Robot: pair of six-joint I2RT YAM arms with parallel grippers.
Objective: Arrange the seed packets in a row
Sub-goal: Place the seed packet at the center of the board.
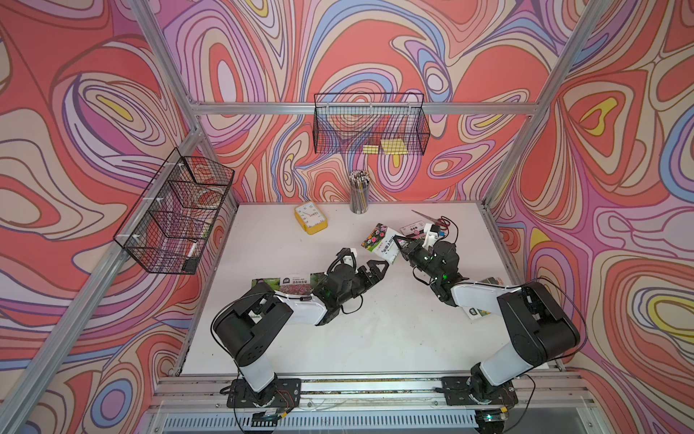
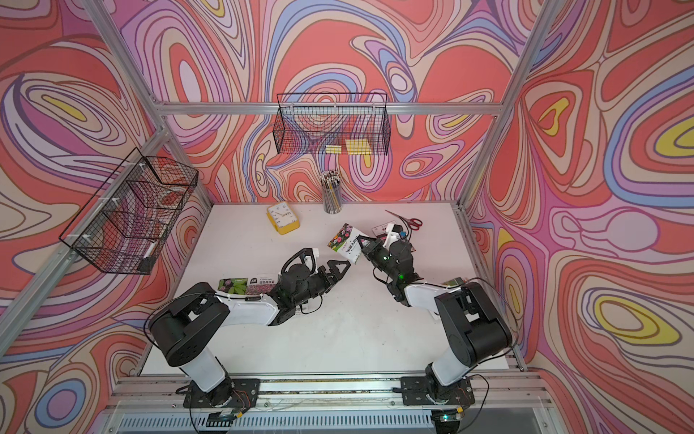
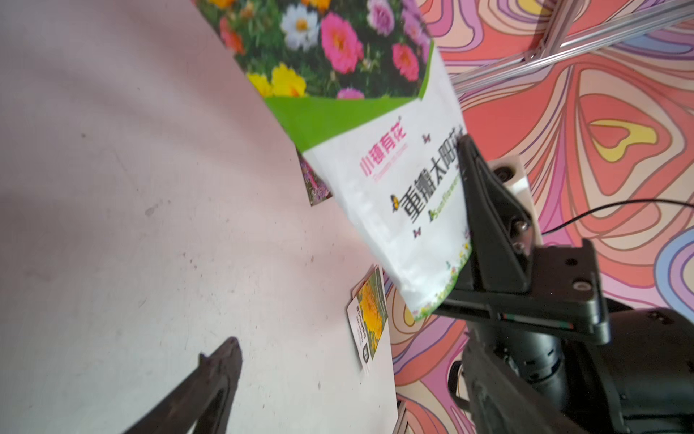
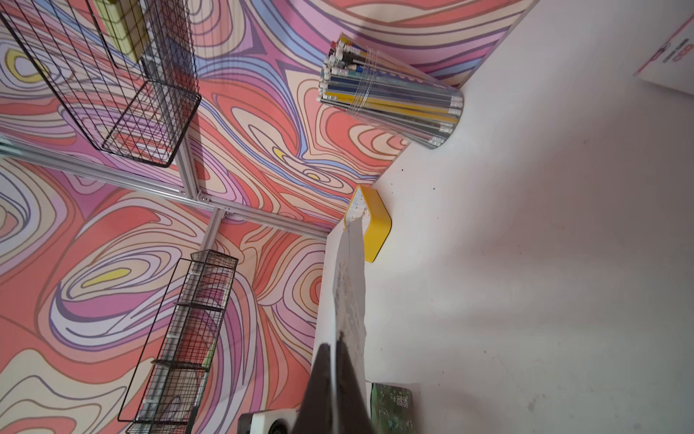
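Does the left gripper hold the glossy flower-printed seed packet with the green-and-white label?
No, the right gripper pinches the seed packet; the left gripper stands open, holding nothing.

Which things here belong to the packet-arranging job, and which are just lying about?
Job: flower packet pinched in the right tool; open left tool; laid-out packets; pink-label packet; yellow-flower packet.
Lying about: yellow clock, pencil cup, scissors, sticky notes, wire baskets.
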